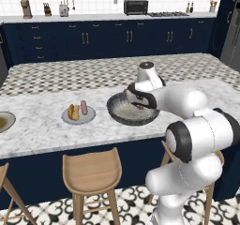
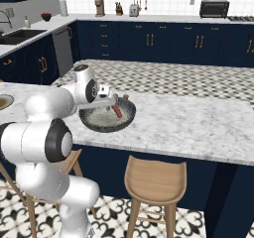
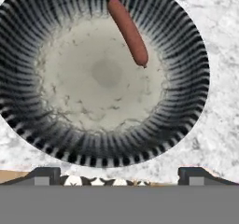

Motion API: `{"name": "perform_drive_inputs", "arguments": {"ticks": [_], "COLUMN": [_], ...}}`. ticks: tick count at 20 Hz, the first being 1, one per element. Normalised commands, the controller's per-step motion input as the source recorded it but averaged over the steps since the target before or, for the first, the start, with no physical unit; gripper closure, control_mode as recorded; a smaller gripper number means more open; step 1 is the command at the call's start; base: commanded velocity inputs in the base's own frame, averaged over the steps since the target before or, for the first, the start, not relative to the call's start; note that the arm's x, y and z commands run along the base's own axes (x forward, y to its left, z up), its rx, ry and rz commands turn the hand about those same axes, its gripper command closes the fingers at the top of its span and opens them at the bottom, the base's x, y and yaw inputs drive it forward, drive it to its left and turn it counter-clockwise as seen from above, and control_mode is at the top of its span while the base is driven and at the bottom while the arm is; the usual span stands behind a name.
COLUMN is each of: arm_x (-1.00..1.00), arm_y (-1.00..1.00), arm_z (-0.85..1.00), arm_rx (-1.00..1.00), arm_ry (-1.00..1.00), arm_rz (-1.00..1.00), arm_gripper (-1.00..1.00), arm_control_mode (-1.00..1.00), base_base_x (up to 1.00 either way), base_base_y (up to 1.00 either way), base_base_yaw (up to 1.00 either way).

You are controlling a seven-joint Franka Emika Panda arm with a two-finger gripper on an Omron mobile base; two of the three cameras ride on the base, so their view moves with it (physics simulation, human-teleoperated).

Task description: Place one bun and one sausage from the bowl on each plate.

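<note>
The dark-grey bowl stands on the marble counter, and one pinkish-red sausage lies against its ribbed far wall. My gripper hovers over the bowl's near side, open, with nothing between its fingertips. It stands apart from the sausage. Left of the bowl, the light grey plate carries a golden-orange bun and a sausage. The plate with the brownish-olive centre sits at the far left.
Wooden stools stand under the counter's front edge. Bare marble stretches to the right of the bowl. My own white arm reaches in from the bowl's right side.
</note>
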Motion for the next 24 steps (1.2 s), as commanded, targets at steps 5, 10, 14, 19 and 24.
{"name": "perform_drive_inputs", "arguments": {"ticks": [5, 10, 14, 19, 24], "arm_x": [1.00, 0.91, 0.76, 0.52, 0.44], "arm_y": [0.00, -0.06, -0.01, -0.04, -0.07], "arm_z": [-0.39, -0.81, -0.45, 0.07, 0.00], "arm_rx": [0.00, 0.00, -0.04, -0.01, -0.02], "arm_ry": [-0.21, -0.29, -0.03, 0.31, 0.27], "arm_rz": [0.11, 0.16, 0.06, 0.00, 0.00], "arm_gripper": [-1.00, -1.00, -1.00, -1.00, -1.00], "arm_control_mode": [-1.00, -1.00, -1.00, -1.00, -1.00], "base_base_x": [0.00, 0.00, 0.00, 0.00, 0.00], "base_base_y": [0.00, 0.00, 0.00, 0.00, 0.00], "base_base_yaw": [0.00, 0.00, 0.00, 0.00, 0.00]}}
